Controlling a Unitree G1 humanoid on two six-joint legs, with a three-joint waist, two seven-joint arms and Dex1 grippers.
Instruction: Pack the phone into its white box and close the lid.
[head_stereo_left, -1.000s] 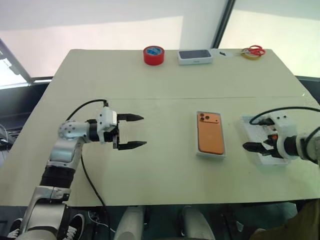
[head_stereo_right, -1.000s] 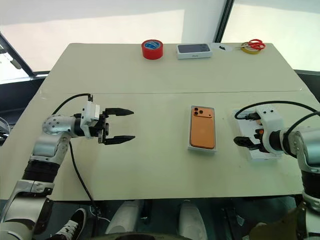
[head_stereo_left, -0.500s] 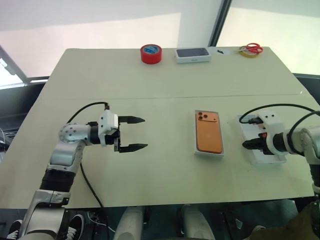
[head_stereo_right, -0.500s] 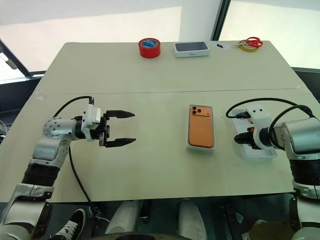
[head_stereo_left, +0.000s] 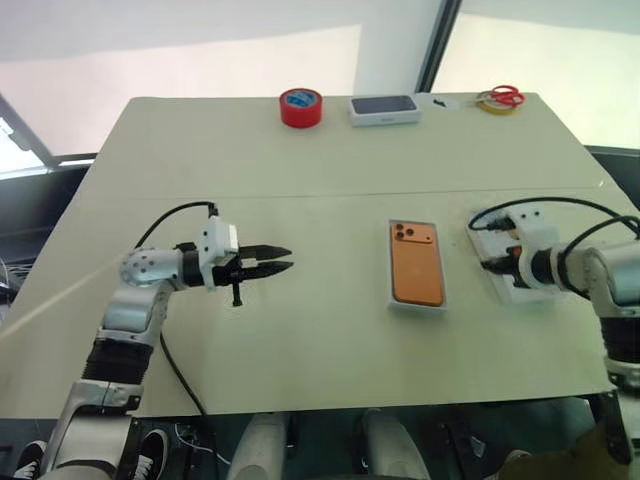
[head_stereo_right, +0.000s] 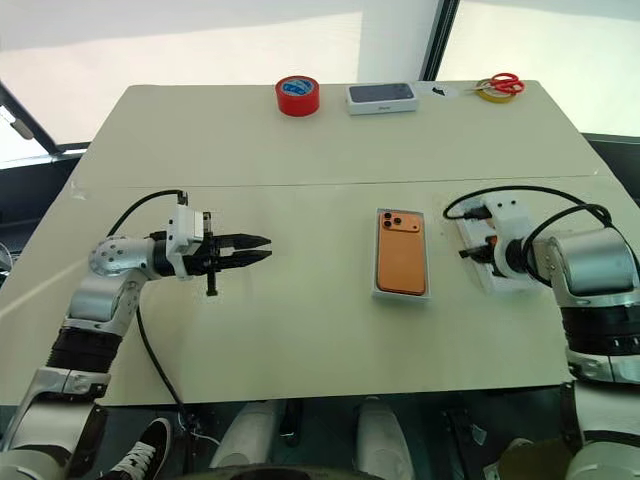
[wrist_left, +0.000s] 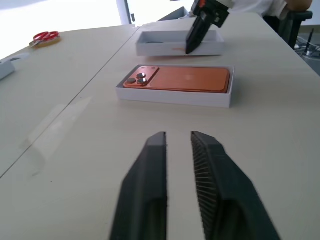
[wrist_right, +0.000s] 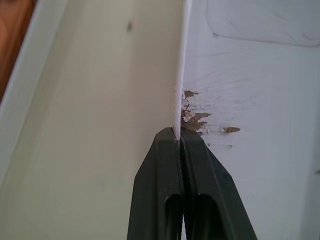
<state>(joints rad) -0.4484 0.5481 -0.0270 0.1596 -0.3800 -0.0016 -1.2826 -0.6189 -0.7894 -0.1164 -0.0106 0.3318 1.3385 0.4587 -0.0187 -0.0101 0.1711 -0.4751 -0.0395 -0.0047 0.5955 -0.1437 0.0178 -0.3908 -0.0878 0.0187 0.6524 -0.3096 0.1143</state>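
Observation:
The orange phone (head_stereo_left: 417, 268) lies back up inside the white box (head_stereo_left: 418, 308) at the table's centre right, its lenses at the far left corner. To its right lies the lid (head_stereo_right: 500, 283), open side up. My right gripper (wrist_right: 178, 135) is shut on the lid's thin wall (wrist_right: 181, 65), the wall facing the phone; the lid's white floor (wrist_right: 250, 75) shows scuffed brown spots. My left gripper (head_stereo_left: 285, 259) hovers over bare table well left of the box, pointing at it, nearly shut, holding nothing. The left wrist view shows the boxed phone (wrist_left: 185, 80) ahead of its fingers (wrist_left: 152, 165).
At the table's far edge stand a red tape roll (head_stereo_left: 301, 107), a closed white box with a dark top (head_stereo_left: 385, 108) and red scissors (head_stereo_left: 508, 97). A seam runs across the table (head_stereo_left: 300, 195) just beyond both grippers.
My left gripper has nearly shut its fingers without moving. My right gripper has shut on the lid's wall and moved forward with the lid.

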